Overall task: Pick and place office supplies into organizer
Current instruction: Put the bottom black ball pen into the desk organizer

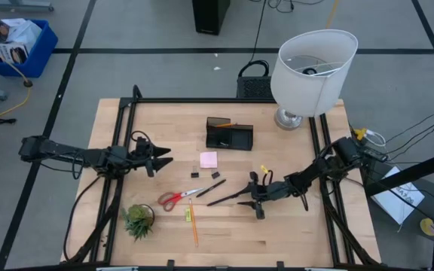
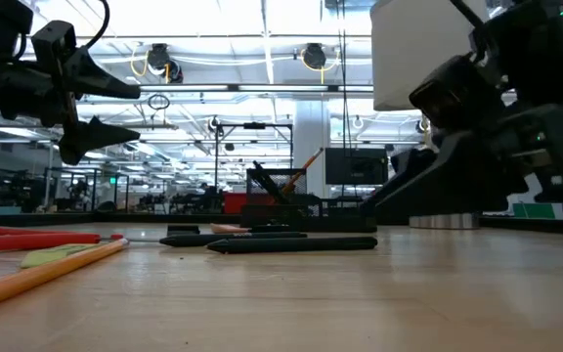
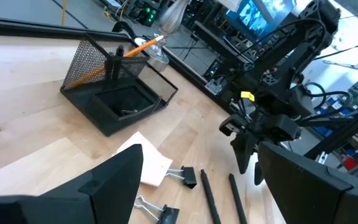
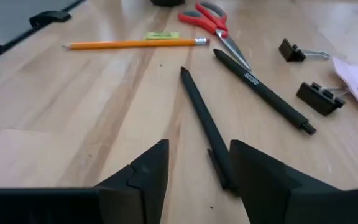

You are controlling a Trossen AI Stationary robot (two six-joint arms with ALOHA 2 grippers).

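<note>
A: From above, what lies on the table?

B: The organizer sits near the far edge, a little right of the middle, with a pencil in it. The sticky pad lies just in front of it, with two clips beside the pad. Nearer the front edge are the scissors, an orange pencil and two black pens. A plant stands by the front left corner, a lamp at the far right corner.

A: And the arms?

B: The left gripper hovers over the left side, fingers spread, holding nothing. The right gripper is low at the end of the longer pen, open too and empty.

A: From table height?

B: The pens lie flat in the middle, the organizer behind them, the scissors' red handles at the left. The left gripper hangs above the surface.

A: The left wrist camera?

B: The mesh organizer with its pencil, the pad, a clip, and the right gripper across the table.

A: The right wrist camera?

B: Its fingers stand apart on either side of the near pen, not closed on it. Beyond lie the other pen, the scissors and the pencil.
</note>
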